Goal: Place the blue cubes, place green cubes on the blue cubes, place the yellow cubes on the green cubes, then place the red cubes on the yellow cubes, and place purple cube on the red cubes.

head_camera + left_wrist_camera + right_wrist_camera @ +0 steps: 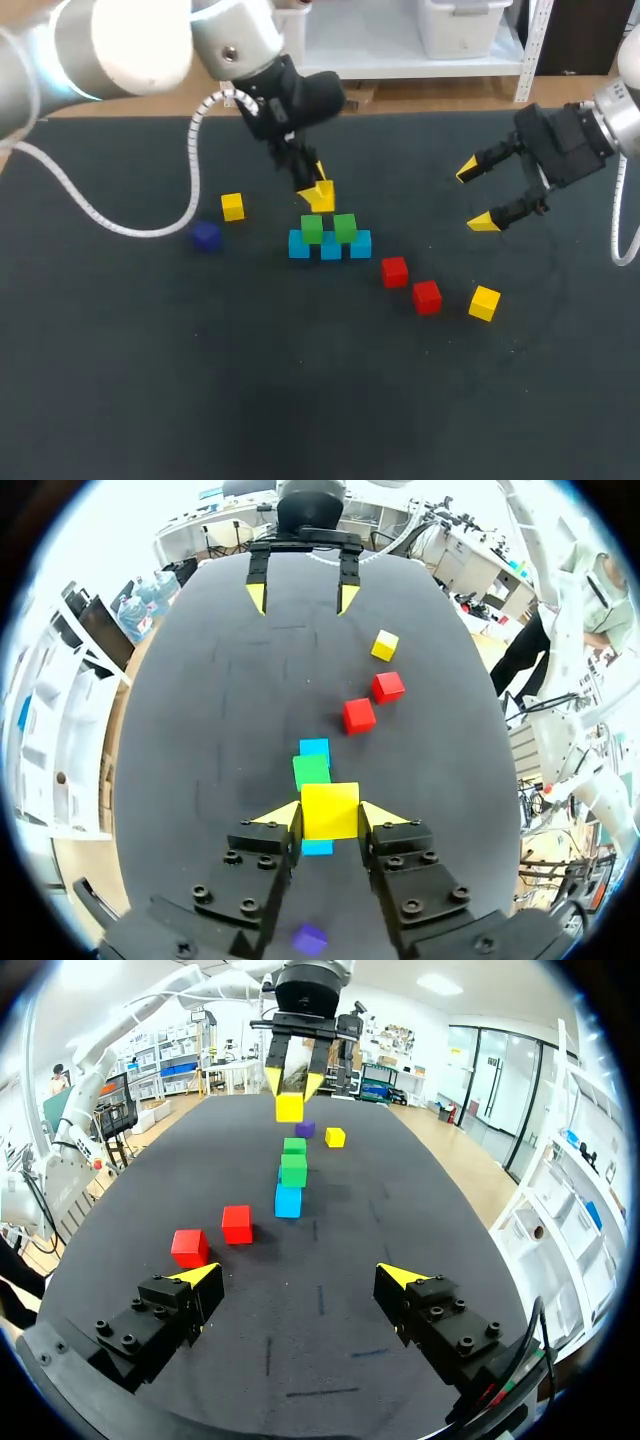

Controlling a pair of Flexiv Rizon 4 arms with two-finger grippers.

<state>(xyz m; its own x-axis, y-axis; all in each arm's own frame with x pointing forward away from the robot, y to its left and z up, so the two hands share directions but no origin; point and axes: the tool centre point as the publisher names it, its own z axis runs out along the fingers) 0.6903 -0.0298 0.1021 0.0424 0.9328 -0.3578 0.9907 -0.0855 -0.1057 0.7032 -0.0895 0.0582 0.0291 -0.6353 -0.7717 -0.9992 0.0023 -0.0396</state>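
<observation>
Three blue cubes (331,246) lie in a row mid-table with two green cubes (311,229) on top. My left gripper (318,188) hangs just above and behind the green ones, shut on a yellow cube (330,810). In the left wrist view the green cube (311,771) and a blue cube (314,748) show just ahead of the held cube. Two red cubes (394,271) (427,296) and a second yellow cube (484,302) lie to the right. A third yellow cube (232,206) and the purple cube (206,236) lie to the left. My right gripper (476,195) hovers open at the right, holding nothing.
The dark table (300,400) has bare room along its near side. The left arm's white cable (190,170) loops down over the table's left part. From the right wrist view the stack (294,1168) stands well ahead of its open fingers (195,1276).
</observation>
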